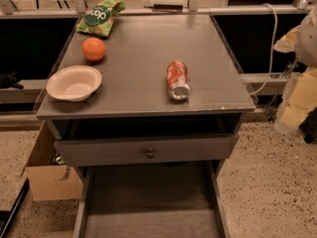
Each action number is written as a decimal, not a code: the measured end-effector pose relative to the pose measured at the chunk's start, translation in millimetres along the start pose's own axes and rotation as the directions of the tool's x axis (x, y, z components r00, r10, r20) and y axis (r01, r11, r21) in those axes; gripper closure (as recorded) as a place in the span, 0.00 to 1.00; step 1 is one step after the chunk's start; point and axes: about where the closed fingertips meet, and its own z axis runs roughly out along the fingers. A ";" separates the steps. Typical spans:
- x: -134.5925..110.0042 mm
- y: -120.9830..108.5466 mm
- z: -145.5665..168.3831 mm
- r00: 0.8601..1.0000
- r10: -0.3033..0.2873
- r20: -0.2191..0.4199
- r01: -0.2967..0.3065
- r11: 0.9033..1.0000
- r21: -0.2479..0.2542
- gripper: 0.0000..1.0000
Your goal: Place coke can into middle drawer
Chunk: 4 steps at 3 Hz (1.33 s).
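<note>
The coke can [178, 80] lies on its side on the grey cabinet top [143, 48], right of centre, with one silver end facing the front edge. The middle drawer [151, 202] is pulled wide open below, and its flat grey floor is bare. My gripper [299, 100] shows only as a pale shape at the right edge of the view, beside the cabinet, well to the right of the can and touching nothing on the top.
An orange fruit [93, 48], a white bowl [74, 83] and a green chip bag [100, 17] sit on the left side of the top. A drawer front with a round knob [149, 153] stands slightly out above the open drawer. A cardboard box [47, 175] sits on the floor at the left.
</note>
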 end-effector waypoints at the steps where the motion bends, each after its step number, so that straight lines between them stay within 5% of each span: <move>1: 0.0 0.0 0.0 1.000 0.000 0.000 0.000 1.000 0.000 0.00; 2: -3.4 -5.3 -1.4 0.999 -0.026 -0.020 0.026 0.999 0.021 0.00; 4: -52.8 -38.6 11.6 0.975 -0.200 -0.096 0.204 0.978 0.037 0.00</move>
